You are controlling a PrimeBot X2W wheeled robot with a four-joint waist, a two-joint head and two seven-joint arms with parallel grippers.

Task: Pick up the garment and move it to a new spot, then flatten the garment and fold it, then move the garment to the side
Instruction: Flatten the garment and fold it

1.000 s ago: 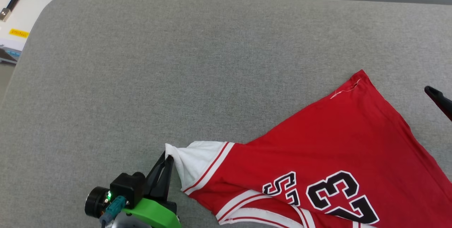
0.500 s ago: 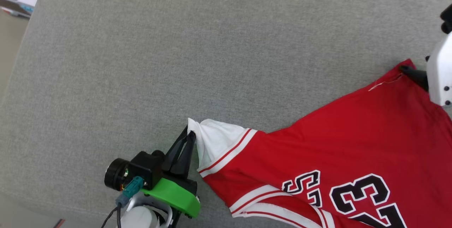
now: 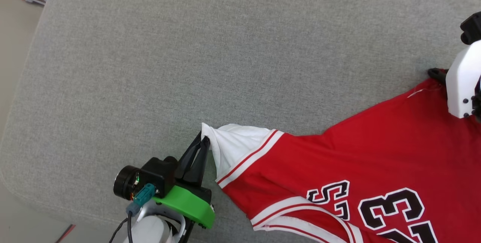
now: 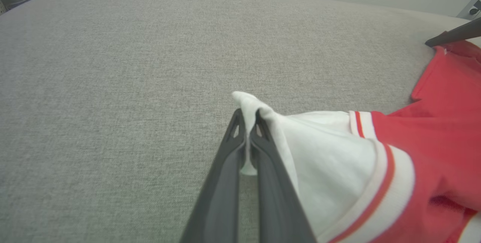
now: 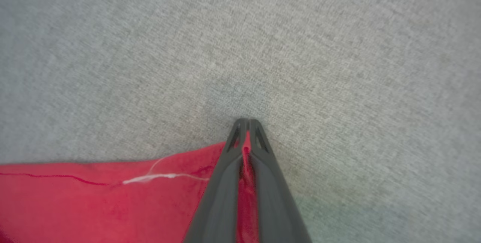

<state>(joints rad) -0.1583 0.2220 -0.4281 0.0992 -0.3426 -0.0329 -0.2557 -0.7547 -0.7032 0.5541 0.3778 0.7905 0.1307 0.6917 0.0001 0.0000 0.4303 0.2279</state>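
Pinching the garment (image 3: pixel 338 149) at two well-separated points on the grey cushion (image 3: pixel 188 47): left gripper (image 3: pixel 203 140) with jaws clenched on the tip of the white sleeve (image 3: pixel 236 143), right gripper (image 5: pixel 246 124) with jaws clamped on a red hem corner (image 5: pixel 221 156) beside a loose white thread (image 5: pixel 165 177). Lies mostly on the cushion, toward the right and near side of the head view, slanted and drawn between the two grips. Seems early in the job: grasped at both ends, probably for the carry to a new spot or for the spreading; not yet flat, no fold made, no move to the side. Reads, in black white-outlined print on the red, an "S", part of another letter and "23", tilted and cut by the picture's lower edge; shows no other legible writing.
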